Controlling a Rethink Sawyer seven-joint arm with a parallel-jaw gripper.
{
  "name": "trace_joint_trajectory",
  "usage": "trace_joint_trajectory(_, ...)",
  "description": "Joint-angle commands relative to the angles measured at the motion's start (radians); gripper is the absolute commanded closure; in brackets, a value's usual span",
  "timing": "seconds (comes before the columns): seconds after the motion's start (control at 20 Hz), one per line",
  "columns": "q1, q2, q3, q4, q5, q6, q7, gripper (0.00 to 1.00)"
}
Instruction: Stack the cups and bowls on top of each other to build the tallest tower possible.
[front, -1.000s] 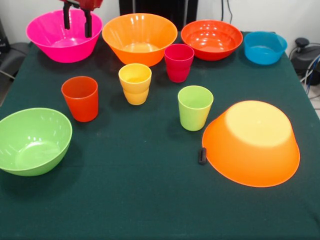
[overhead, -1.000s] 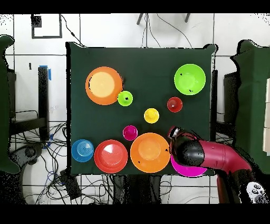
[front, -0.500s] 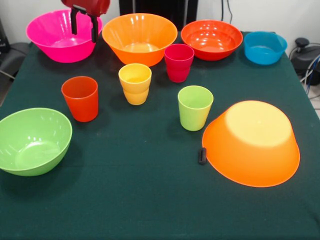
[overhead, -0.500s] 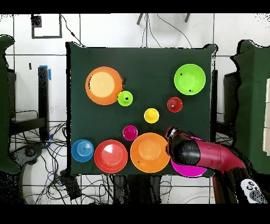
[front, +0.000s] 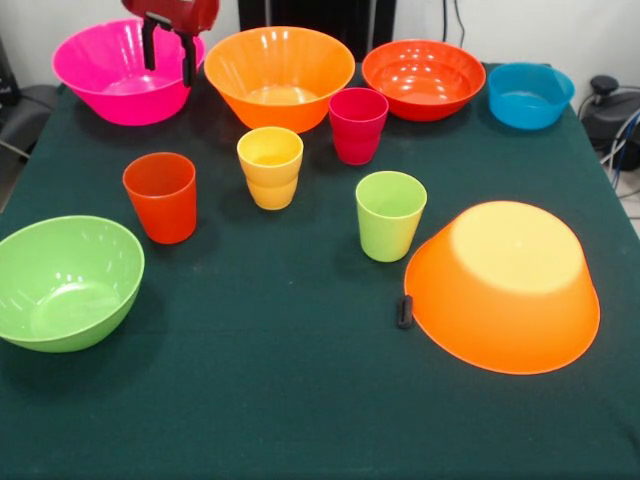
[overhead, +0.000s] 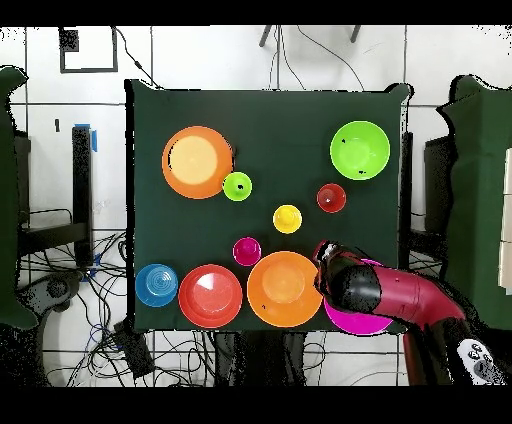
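glossy pink bowl (front: 120, 75) at a back corner of the green table (front: 300, 400), gripper (front: 168, 55) above its rim with fingers spread and empty, orange bowl (front: 505, 285) lying upside down, four small cups (front: 270, 165) upright mid-table, none stacked

Arm (overhead: 420, 300): one thick, rounded link in dark red, with a black band near the wrist.
Gripper (front: 168, 55): a glossy red housing on top, and under it two thin black fingers (front: 150, 48).
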Motion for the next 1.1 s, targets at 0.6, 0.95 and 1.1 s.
trace_joint_trajectory(0.6,0.037,0.114,0.008,-0.094,0.003,-0.112,0.084,0.00)
trace_joint_trajectory(0.95,0.029,0.125,0.017,-0.104,-0.006,-0.115,0.061,0.00)
trace_joint_trajectory(1.1,0.026,0.127,0.022,-0.106,-0.010,-0.112,0.053,0.00)
